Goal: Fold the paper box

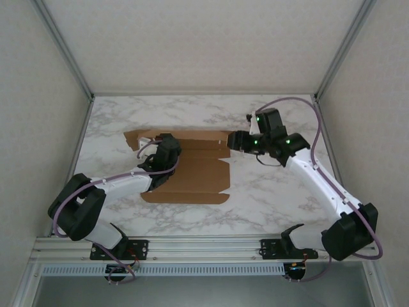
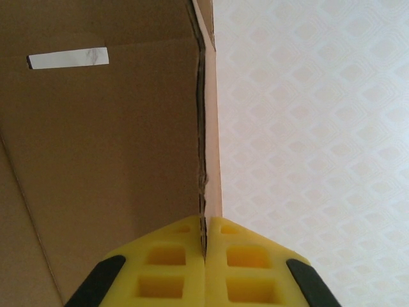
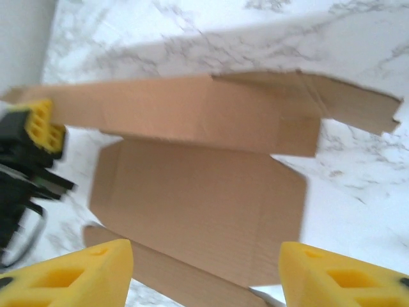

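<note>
The paper box (image 1: 195, 176) lies as a brown cardboard sheet on the middle of the marble table, its far long flap raised. My left gripper (image 1: 167, 153) is at the sheet's left part, and in the left wrist view it (image 2: 206, 240) is shut on the thin edge of an upright cardboard flap (image 2: 102, 160). My right gripper (image 1: 233, 141) hovers at the right end of the far flap. In the right wrist view it (image 3: 206, 249) stands open, with the cardboard (image 3: 198, 198) beyond its yellow fingers (image 3: 96, 268) and not touching them. The left gripper's yellow pad (image 3: 45, 125) shows at the flap's far end.
The marble table (image 1: 275, 198) has bare room to the right of and in front of the sheet. Enclosure walls with aluminium posts (image 1: 80, 83) bound it on three sides. A metal rail (image 1: 204, 244) with both arm bases runs along the near edge.
</note>
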You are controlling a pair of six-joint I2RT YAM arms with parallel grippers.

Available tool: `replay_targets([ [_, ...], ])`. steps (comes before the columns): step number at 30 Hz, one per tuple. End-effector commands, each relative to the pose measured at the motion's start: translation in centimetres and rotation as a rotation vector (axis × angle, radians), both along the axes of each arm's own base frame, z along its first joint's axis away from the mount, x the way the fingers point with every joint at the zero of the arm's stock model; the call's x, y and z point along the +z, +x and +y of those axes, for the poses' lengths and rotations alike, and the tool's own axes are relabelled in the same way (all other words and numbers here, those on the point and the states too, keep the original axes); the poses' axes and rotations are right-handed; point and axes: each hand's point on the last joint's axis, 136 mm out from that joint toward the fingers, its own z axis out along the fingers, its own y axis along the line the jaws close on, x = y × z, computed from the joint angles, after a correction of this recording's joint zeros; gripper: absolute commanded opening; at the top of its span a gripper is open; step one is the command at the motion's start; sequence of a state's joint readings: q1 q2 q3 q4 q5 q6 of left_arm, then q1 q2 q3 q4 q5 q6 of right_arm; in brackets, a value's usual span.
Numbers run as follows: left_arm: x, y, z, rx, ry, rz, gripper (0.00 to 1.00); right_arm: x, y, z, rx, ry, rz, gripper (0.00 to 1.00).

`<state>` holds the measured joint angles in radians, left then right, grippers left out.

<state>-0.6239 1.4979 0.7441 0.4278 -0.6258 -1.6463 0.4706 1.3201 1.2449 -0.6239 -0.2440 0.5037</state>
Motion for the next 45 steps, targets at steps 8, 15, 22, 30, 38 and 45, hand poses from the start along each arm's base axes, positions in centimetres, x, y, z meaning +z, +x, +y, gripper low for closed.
replay_targets([
  [8, -1.4, -0.7, 0.8, -0.001, 0.043, 0.049, 0.00, -1.2, 4.4, 2.8, -0.060, 0.079, 0.195, 0.81],
  [15, -1.4, -0.5, 0.6, -0.003, 0.034, 0.049, 0.00, -4.0, 5.1, 4.3, -0.046, 0.108, 0.262, 0.81],
  [22, -2.0, -0.4, 0.2, -0.017, 0.017, 0.062, 0.00, -5.5, 6.4, 6.0, -0.031, 0.161, 0.294, 0.76],
  [30, -1.8, -0.3, 0.1, -0.017, 0.012, 0.058, 0.00, -5.9, 7.3, 8.5, -0.009, 0.278, 0.318, 0.63],
  [38, -1.9, -0.3, 0.2, -0.017, 0.005, 0.067, 0.00, -7.0, 7.8, 8.5, -0.037, 0.284, 0.328, 0.28],
  [45, -1.8, -0.3, 0.6, -0.008, 0.002, 0.071, 0.00, -6.4, 7.0, 6.2, -0.050, 0.159, 0.255, 0.61],
])
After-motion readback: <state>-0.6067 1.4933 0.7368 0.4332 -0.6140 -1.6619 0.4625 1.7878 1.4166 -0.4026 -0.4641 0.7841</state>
